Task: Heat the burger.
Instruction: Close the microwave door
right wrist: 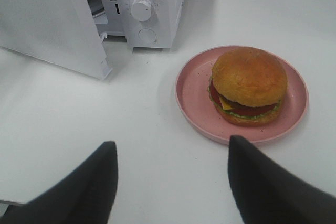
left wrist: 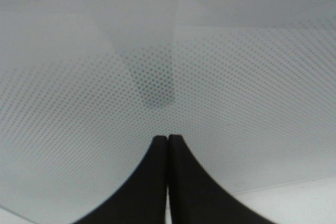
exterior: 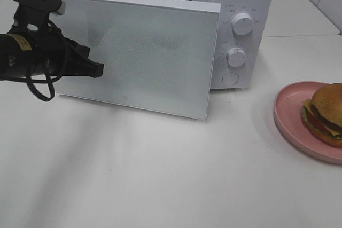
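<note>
The burger [exterior: 326, 113] [right wrist: 249, 85], golden bun over patty, tomato, cheese and lettuce, sits on a pink plate [exterior: 291, 110] [right wrist: 191, 93] at the table's right edge. My right gripper [right wrist: 172, 145] is open and empty, a short way in front of the plate; it is out of the high view. The white microwave [exterior: 243, 4] [right wrist: 152, 3] stands at the back with its door [exterior: 149, 57] [left wrist: 236, 77] [right wrist: 47, 19] swung partly open. My left gripper [exterior: 99, 69] [left wrist: 167, 142] is shut, its tips right at the door's dotted face, holding nothing.
Two white knobs [exterior: 242, 24] and a round button [exterior: 230, 78] are on the microwave's right panel. White table [exterior: 160, 174] runs in front of the door and between it and the plate.
</note>
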`<state>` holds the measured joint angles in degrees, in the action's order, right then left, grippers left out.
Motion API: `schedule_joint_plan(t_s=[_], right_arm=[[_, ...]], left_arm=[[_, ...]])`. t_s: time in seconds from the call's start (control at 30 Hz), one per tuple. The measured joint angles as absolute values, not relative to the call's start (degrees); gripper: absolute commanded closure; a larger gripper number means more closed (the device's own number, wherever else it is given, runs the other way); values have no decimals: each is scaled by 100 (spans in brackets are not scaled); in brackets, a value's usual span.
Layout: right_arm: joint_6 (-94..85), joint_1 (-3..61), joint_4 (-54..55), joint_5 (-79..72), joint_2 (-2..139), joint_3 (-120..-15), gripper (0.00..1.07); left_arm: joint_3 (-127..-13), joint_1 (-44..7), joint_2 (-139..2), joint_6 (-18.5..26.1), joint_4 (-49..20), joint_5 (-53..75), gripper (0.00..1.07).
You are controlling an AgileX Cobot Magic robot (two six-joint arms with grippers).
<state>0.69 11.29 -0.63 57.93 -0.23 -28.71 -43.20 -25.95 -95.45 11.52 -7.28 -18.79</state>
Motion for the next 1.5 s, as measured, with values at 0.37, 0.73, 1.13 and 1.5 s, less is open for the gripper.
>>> schedule_joint_plan(t_s=[0.37, 0.73, 1.13, 1.5], right_arm=[[69, 1129, -63, 5793, -23, -2871, 50], [69, 1129, -63, 5793, -23, -2871, 50], [69, 1129, -63, 5793, -23, -2871, 50], [69, 1129, -63, 5793, -23, -2871, 50]], left_arm=[[-5197, -2848, -10256, 1152, -710, -1856, 106], [-6641, -3415, -11299, 1152, -567, -831, 106], [-8256, -3862, -11992, 699, -1146, 401, 106], [-9276, -4269, -12015, 1037, 109, 2108, 106]])
